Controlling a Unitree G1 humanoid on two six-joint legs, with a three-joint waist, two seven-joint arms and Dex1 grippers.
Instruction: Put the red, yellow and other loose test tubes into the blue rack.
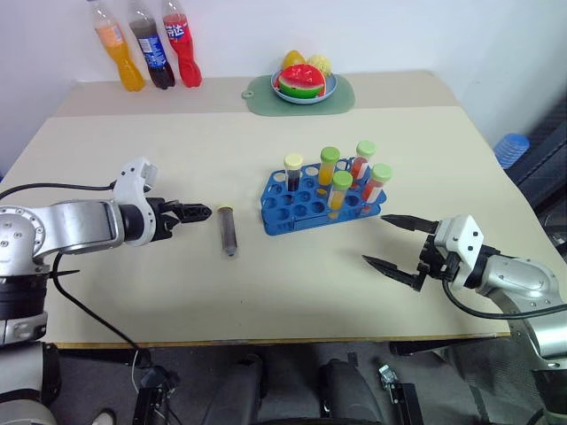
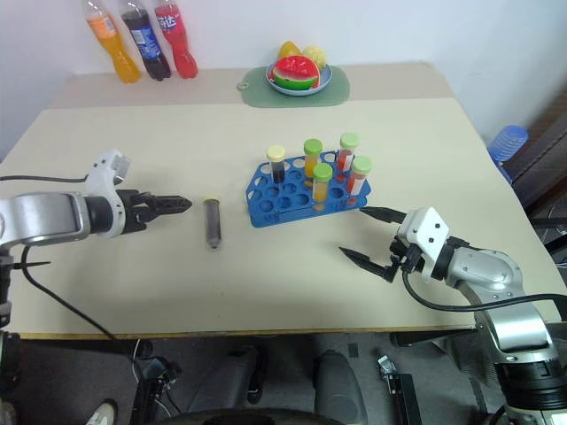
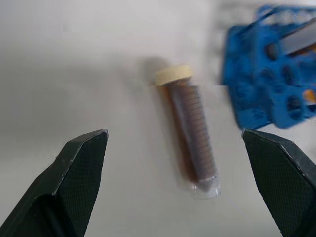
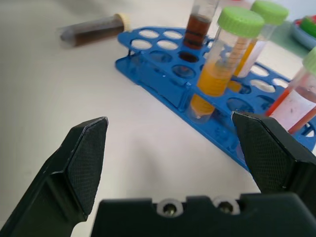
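Note:
One loose test tube (image 1: 229,230) with brown liquid and a cream cap lies flat on the table, left of the blue rack (image 1: 288,212). Several capped tubes stand upright in the rack: orange ones (image 1: 340,191) and red ones (image 1: 376,182) under green caps, and a dark one (image 1: 293,172) with a cream cap. My left gripper (image 1: 205,212) points at the lying tube from the left, just short of it. Its jaws are open, and the left wrist view shows the tube (image 3: 190,136) ahead between them. My right gripper (image 1: 376,239) stands open and empty at the rack's near right corner.
Three soda bottles (image 1: 147,44) stand at the table's far left edge. A plate of fruit (image 1: 304,84) on a green mat sits at the far middle. A blue object (image 1: 512,149) is beyond the table's right edge. A black cable trails from my left arm.

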